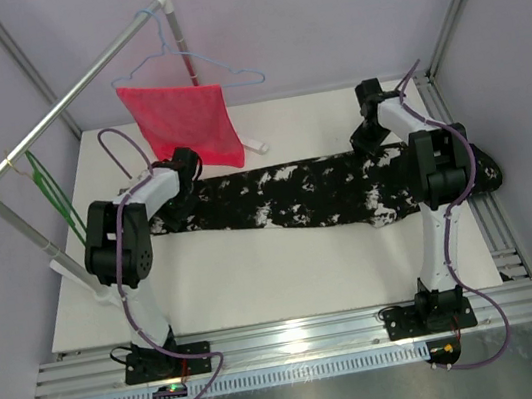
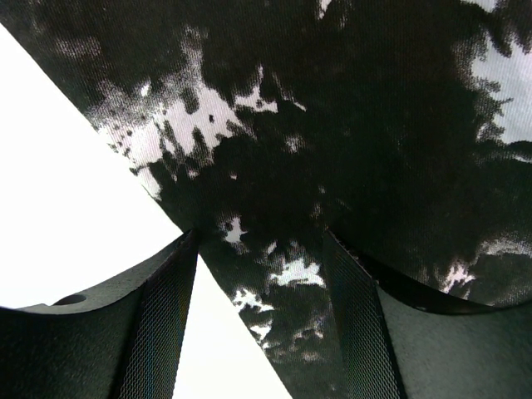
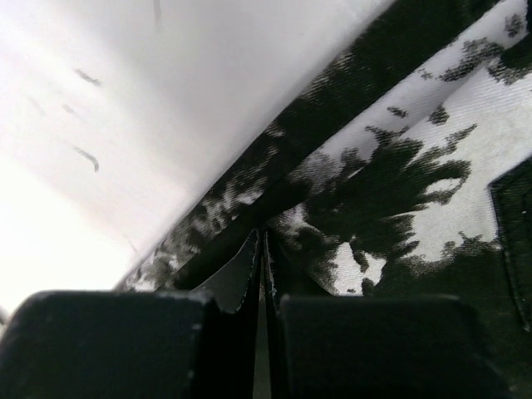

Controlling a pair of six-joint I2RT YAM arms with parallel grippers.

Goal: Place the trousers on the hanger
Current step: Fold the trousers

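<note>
Scene: two robot arms are reaching over a white tabletop (image 1: 259,282) – seen from above and from each wrist.
Where the trousers are: the trousers (image 1: 286,196) are lying flat across the middle of the tabletop, running from near the left edge out to the right edge.
Long axis: it is running left to right, dipping slightly toward the near right corner.
Which way they point: the broader end, seemingly the waist, is lying at the right edge; the narrower leg end is pointing left, toward the hanger.
Hanger: the hanger (image 1: 55,197) is hanging from a rail (image 1: 68,99) beyond the left edge, well apart from the fabric.
Left tool: the left tool (image 2: 259,249) is sitting low and partly open over the leg end, one finger over fabric, the other over bare tabletop.
Right tool: the right tool (image 3: 263,237) is sitting at the far edge of the trousers near the waist, its fingers pressed nearly together – apparently pinching a fold.
Step in hand: securing the grasp, with nothing lifted yet.
Next move: the right tool is needing to open, shift right and grip again, so both arms can raise the cloth and carry it left.
</note>
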